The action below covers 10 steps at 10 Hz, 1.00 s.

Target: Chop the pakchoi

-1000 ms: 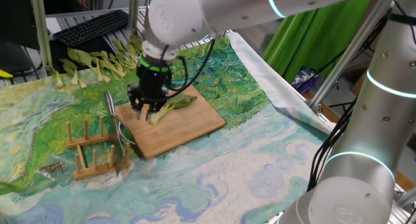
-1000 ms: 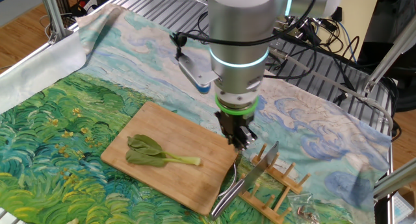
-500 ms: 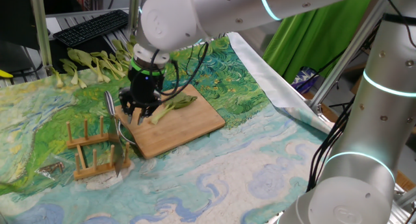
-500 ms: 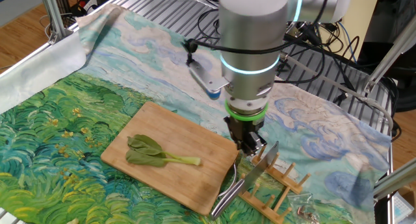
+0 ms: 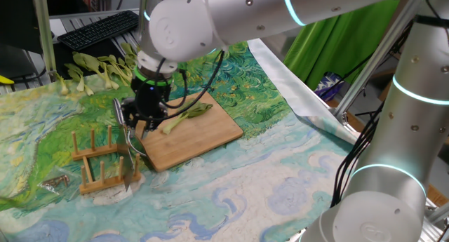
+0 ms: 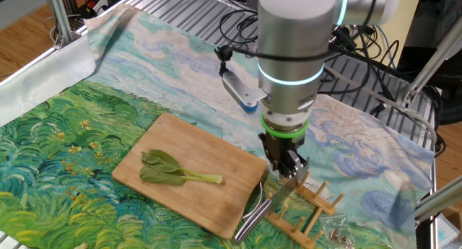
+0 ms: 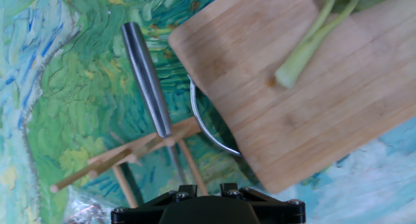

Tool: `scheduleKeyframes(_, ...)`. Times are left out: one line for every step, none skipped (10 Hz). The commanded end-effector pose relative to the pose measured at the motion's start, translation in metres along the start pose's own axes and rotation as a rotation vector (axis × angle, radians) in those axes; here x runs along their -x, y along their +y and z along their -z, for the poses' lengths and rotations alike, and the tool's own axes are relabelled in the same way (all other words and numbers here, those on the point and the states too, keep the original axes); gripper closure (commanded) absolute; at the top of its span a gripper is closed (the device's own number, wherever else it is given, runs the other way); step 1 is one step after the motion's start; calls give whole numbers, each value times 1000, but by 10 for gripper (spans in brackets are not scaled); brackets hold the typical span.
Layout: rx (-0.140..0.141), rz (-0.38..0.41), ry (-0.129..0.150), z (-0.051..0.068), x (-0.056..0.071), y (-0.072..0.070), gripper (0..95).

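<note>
A painted cloth [image 6: 65,155] covers most of the table. On it, lower middle of the other fixed view, lies a wooden cutting board [image 6: 195,198]. One whole pakchoi [image 6: 177,172] rests flat on the board's left half, leaves to the left, pale stalk pointing right; nothing is cut yet. A pile of spare greens [image 5: 105,68] sits at the upper left of the first fixed view, well apart from the board.

Just off the board's right edge stands a wooden rack [image 6: 307,216] with a knife [image 6: 278,198] propped on it, handle [image 7: 146,78] reaching toward the upper left of the hand view. The gripper [image 6: 289,166] hangs above the knife and points straight down. Its fingers are narrowly apart with nothing visibly between them; whether they touch the knife I cannot tell.

Judging from here, the risk is a poor grab: closing off-centre on the smooth round handle could let the knife twist or slip, and a descent slightly off line could knock the light rack and tip the knife onto the cloth.
</note>
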State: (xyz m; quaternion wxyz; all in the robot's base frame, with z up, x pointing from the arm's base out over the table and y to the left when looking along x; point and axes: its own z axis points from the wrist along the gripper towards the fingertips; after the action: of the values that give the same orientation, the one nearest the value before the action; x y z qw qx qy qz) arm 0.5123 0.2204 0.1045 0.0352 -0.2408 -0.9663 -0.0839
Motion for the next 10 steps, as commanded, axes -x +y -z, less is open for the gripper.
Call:
scheduleKeyframes(2,-7,-2,-1,1,1,760)
scheduleKeyframes(3,-10,-4,-3,3,4,760)
scheduleKeyframes(5,-13,-4,-5,6,8,760)
scheduleKeyframes(5,-17,-4,-7,6,11,760)
scheduleKeyframes(3,-16,-5,-8,5,14,760)
scheduleKeyframes(4,-19,-5,-10,4,15,760)
scheduleKeyframes(4,-17,-5,-13,3,17,760)
scheduleKeyframes(3,-16,-6,-15,4,18,570)
scheduleKeyframes(2,-14,-6,-17,4,18,570)
scheduleKeyframes(0,-12,-4,-18,4,18,570)
